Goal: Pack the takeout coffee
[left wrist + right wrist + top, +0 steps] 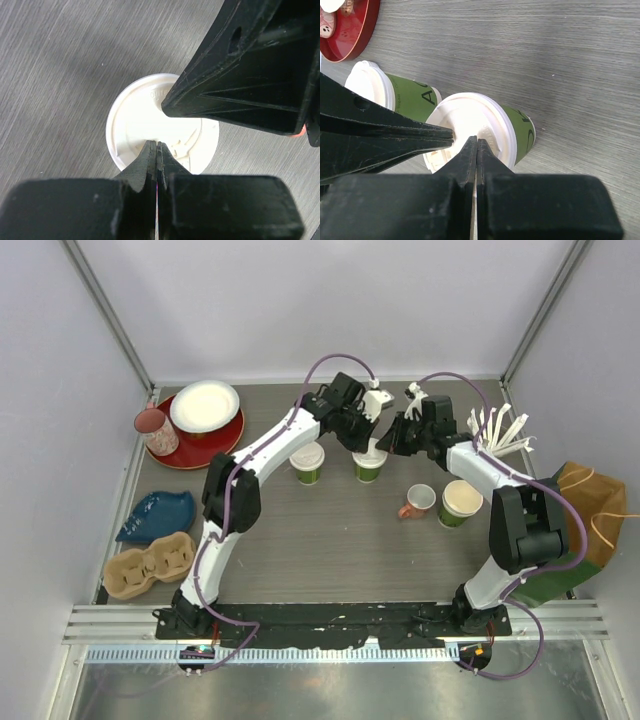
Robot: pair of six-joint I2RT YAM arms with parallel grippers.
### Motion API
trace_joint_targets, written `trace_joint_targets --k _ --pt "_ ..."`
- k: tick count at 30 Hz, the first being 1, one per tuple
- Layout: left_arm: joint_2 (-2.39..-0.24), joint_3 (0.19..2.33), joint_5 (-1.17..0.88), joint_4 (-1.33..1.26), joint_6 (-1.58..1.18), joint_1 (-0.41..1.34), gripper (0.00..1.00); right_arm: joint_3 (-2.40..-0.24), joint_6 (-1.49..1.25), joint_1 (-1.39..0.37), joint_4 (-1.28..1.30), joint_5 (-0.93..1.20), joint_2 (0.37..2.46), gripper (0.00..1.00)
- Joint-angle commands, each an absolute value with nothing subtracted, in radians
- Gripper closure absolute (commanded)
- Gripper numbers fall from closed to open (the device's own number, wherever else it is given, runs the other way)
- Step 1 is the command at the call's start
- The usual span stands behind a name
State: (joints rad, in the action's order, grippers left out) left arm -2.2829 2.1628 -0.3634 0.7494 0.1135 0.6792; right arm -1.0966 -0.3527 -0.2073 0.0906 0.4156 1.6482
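Overhead view of the grey tabletop (330, 540). Two lidded green cups stand side by side at centre. The left cup (308, 463) stands uncovered, while the right cup (369, 471) is partly hidden by the left gripper (366, 443) and right gripper (388, 443), which meet above its lid. To the right, an orange-handled mug (419, 500) sits just beside a lidless green cup (460, 503). Far left — a red tray (200, 452) bears a white plate (205, 405) and a pink cup (152, 430); nearer lie a blue dish (158, 515) and a cardboard cup carrier (150, 565). At the right edge — a brown paper bag (580, 490).

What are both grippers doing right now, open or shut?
Left gripper: shut, empty, tips at the white lid of a green cup.
Right gripper: shut, empty, tips at the same lid.
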Motion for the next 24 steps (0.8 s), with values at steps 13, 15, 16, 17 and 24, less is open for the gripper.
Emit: trace_joint_targets --k 13,15,16,17,24 --pt "-2.149 2.309 -0.388 0.893 0.147 0.664 0.96 -1.325 -0.053 -0.247 0.353 0.524 1.531 0.6" --pt "-2.131 2.298 -0.391 0.903 0.137 0.646 0.91 -1.313 0.036 -0.25 0.365 0.552 1.497 0.5" --pt "-2.106 2.29 -0.397 0.91 0.132 0.625 0.89 -1.302 0.123 -0.252 0.359 0.557 1.485 0.48" --pt "-2.096 2.283 -0.402 0.91 0.13 0.614 0.84 -1.27 0.164 -0.255 0.351 0.567 1.473 0.46" --pt "-1.993 2.136 -0.393 0.914 0.175 0.56 0.65 -1.088 0.671 -0.293 0.297 0.656 1.394 0.38"
